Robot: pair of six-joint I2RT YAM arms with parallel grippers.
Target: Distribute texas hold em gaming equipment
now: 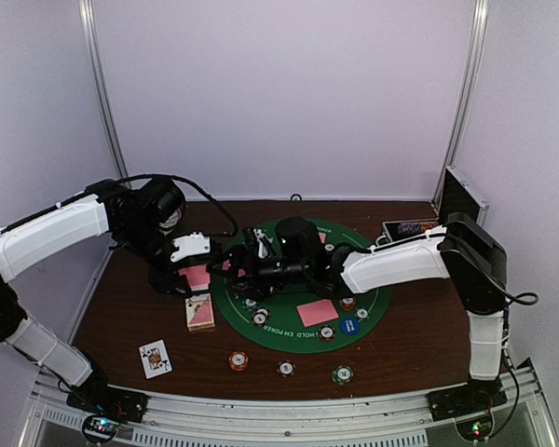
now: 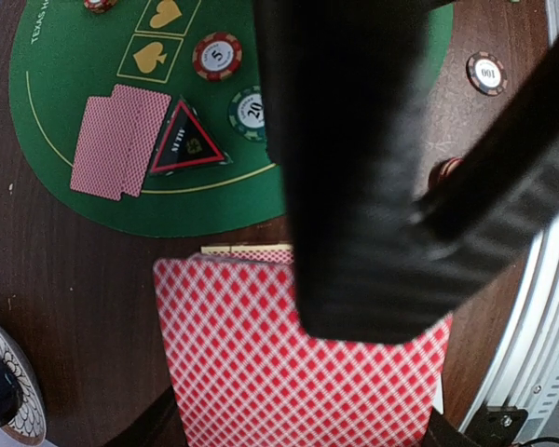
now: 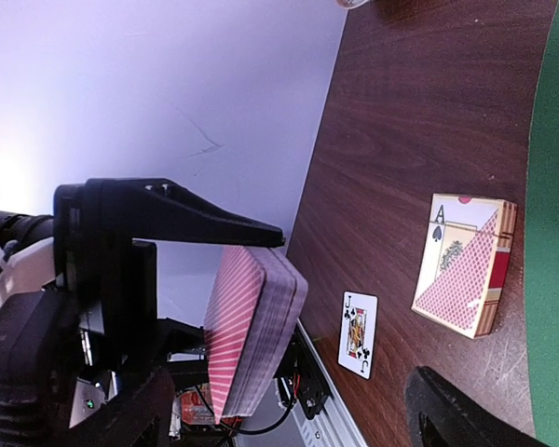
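**Top view:** My left claw [image 1: 194,273] is clamped on a deck of red-backed cards [image 1: 199,277], just off the left edge of the green mat [image 1: 373,303] on the brown table [image 1: 419,345]. My right claw [image 1: 247,265] reaches across the mat to just beside that deck. I cannot tell whether its fingers are apart or together. A card box [image 1: 199,312] lies near the deck, with a face-up jack [image 1: 155,358] closer to my bases. Three striped chips [image 1: 286,368] sit on bare wood along the mat's near edge.

**Left wrist:** The deck [image 2: 261,372] fills the lower frame, and one black finger [image 2: 354,186] of my right claw hovers in front of it. On the mat [image 2: 56,74] beyond, two red-backed cards [image 2: 116,140] overlap just beside a red triangle [image 2: 184,142]. A green chip [image 2: 250,112] and a red chip [image 2: 216,56] lie near it.

**Right wrist:** My left claw's black fingers pinch the deck [image 3: 252,335] above and below, holding it clear of the table. The jack [image 3: 360,333] and the card box [image 3: 466,265] lie on the wood. Both of my right fingers [image 3: 466,410] show, at the lower edge.
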